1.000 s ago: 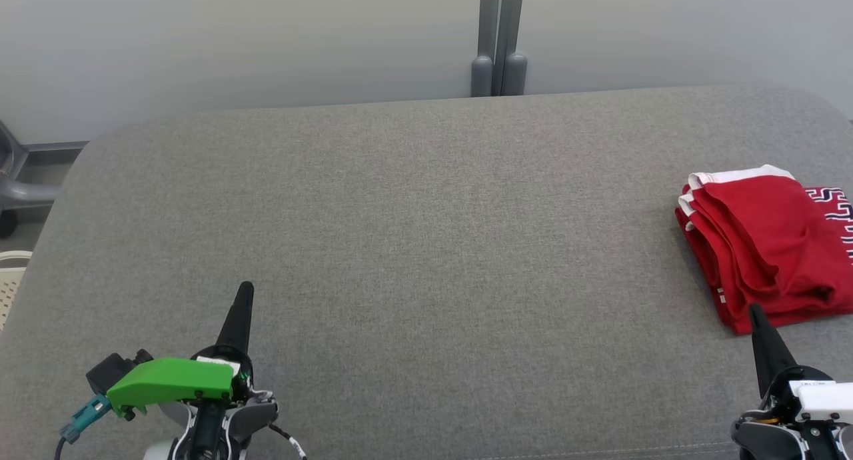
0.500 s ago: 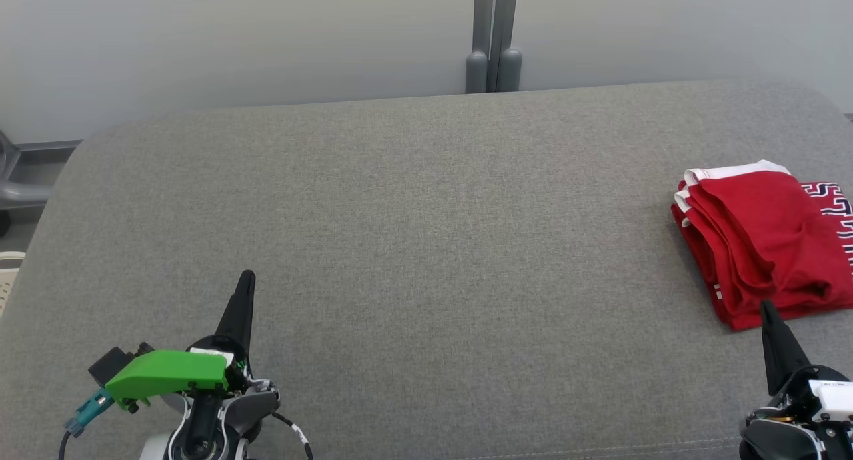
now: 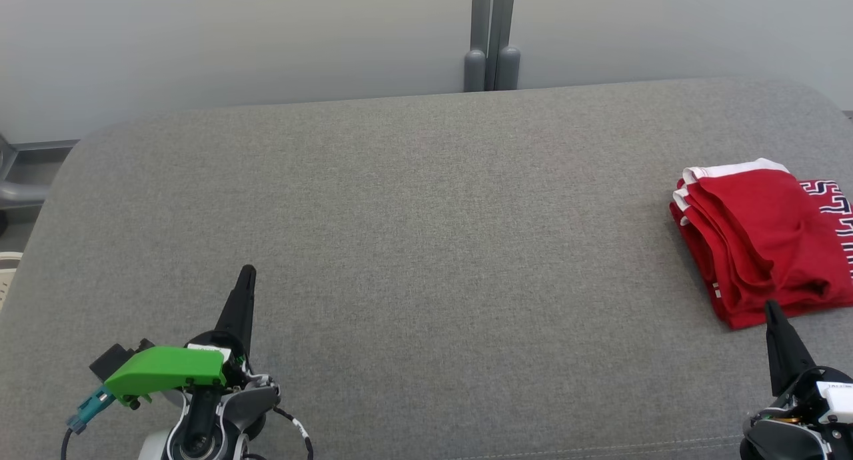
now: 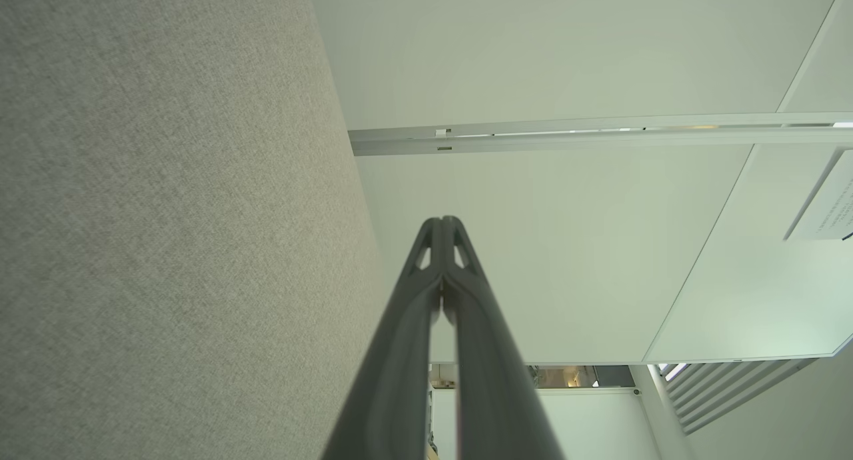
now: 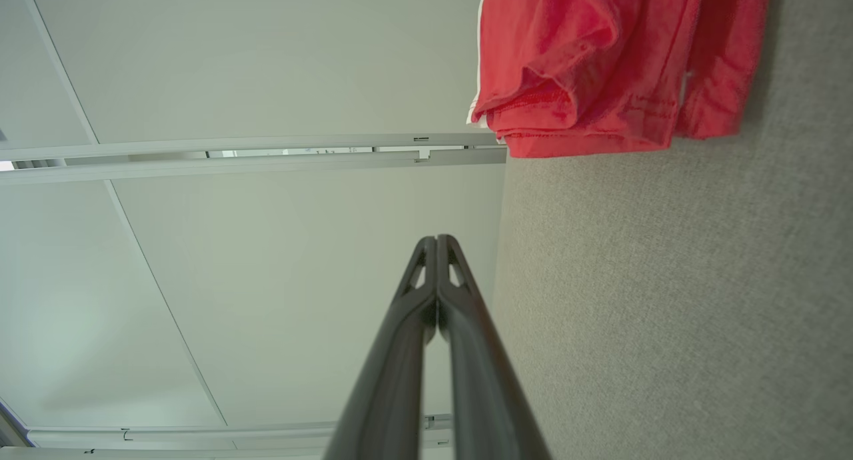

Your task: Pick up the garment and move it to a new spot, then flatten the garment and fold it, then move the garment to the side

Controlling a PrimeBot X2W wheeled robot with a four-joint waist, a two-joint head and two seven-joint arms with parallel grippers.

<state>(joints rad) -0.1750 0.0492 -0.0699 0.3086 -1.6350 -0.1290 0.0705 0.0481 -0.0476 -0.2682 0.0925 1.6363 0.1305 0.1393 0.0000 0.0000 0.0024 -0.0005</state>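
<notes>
The folded red garment [image 3: 760, 240] lies at the right edge of the surface [image 3: 426, 247], and the right gripper [image 3: 772, 307] has pulled back a little from it, jaws closed and empty as on the left gripper [image 3: 247, 273], so the task looks finished.

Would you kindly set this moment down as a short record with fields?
surface: cushion, grey
garment: red with white trim, folded, lying on the cushion's right side
left jaws: shut, empty, over the cushion's near left
right jaws: shut, empty, just short of the garment's near edge
task stage: garment looks folded and set aside
</notes>
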